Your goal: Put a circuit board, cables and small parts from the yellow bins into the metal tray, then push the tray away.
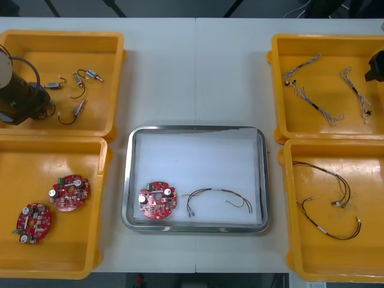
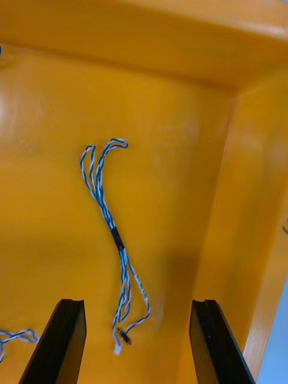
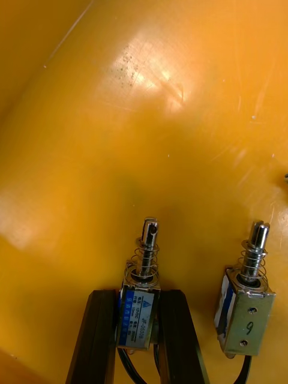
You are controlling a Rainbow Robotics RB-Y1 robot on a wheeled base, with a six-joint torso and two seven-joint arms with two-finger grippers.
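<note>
Left gripper (image 3: 138, 295): gripped a boxy metal part (image 3: 139, 315) with sprung pin.
Right gripper (image 2: 138, 309): spread wide, empty, over a twisted cable (image 2: 117, 237).

Loose part (image 3: 246, 321): handwritten "9" on its metal side plate. Gripped part (image 3: 139, 315): blue and white label, model number starting "JF-0". Circuit boards (image 1: 69, 192): markings too small to read.

Shiny rectangular metal tray (image 1: 262, 180): far half bare, your free lane; round red circuit board (image 1: 158, 200), thin dark cable (image 1: 210, 191) fill near strip. Left gripper (image 3: 138, 297) clamps silver small metal part (image 3: 146, 243); twin part (image 3: 246, 303) crowds one finger.
</note>
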